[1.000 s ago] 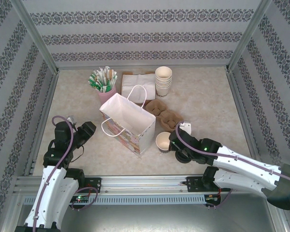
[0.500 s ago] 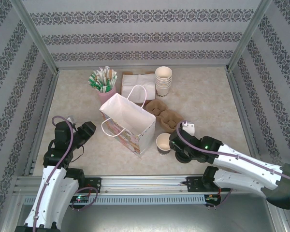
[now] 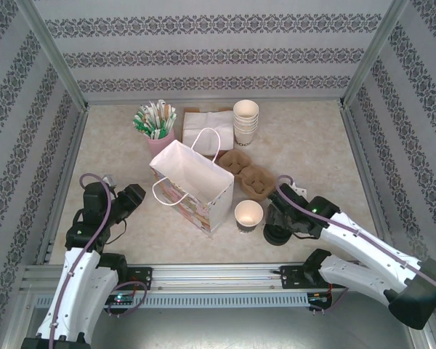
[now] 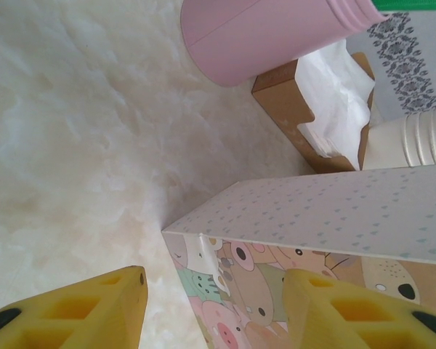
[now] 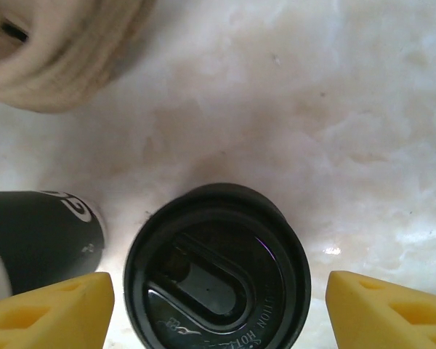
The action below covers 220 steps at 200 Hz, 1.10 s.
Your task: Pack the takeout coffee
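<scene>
Right wrist view has the right jaws spread wide around a black lid (image 5: 216, 265) on the table (image 5: 349, 109), gripping nothing, with the coffee cup (image 5: 40, 236) standing open-topped just beside that lid and the cardboard cup carrier (image 5: 58, 43) a bit further out. Top view puts the cup on the table between the paper bag (image 3: 192, 178) and the lid, in front of the carrier. Left jaws are released too, empty, off to the left of the bag.

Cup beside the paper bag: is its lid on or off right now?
Off. The cup stands upright, its open cream inside showing from above. A black lid sits beside it, not on it.
</scene>
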Motion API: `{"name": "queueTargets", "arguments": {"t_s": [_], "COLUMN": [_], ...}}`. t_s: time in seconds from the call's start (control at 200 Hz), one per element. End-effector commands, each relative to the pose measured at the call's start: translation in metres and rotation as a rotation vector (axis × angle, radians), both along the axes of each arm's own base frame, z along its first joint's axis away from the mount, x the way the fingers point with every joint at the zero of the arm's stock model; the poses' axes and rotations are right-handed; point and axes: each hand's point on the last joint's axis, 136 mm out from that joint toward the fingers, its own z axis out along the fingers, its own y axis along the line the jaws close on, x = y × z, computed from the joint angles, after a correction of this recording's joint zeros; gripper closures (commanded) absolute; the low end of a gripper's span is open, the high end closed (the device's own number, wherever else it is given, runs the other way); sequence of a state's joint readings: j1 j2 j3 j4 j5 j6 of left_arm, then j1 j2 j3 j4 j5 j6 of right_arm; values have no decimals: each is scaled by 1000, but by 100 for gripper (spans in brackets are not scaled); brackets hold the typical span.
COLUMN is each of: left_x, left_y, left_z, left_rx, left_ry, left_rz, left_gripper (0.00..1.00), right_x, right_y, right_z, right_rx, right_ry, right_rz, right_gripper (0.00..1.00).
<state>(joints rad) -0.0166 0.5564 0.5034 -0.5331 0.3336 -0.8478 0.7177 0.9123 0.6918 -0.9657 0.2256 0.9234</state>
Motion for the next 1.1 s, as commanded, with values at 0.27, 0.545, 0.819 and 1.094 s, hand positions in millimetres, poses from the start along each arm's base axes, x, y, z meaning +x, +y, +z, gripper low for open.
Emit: {"name": "queueTargets", "arguments": {"t_s": [0.27,0.545,0.819,1.094], "left_x": [-3,-4,-4,-4], "left_y": [-3,-3,-3,-3], "left_z": [-10,-11,-11,-10], "left_rx": [0,1,-3,-2], "left_ry": [33,38,42,41], "left_rz": [-34,-33,-30,-28], "left_gripper": [47,47,47,47], "right_x": [-5,-11,-10,-9], "right_y": [10,3,1,1], "right_z": [-24,-36,-35,-21], "right_rx": [40,-8,-20,-6], "right_ry": [89,128,126,100], "right_rz": [56,53,54,49], "right_gripper": [21,22,28,32]}}
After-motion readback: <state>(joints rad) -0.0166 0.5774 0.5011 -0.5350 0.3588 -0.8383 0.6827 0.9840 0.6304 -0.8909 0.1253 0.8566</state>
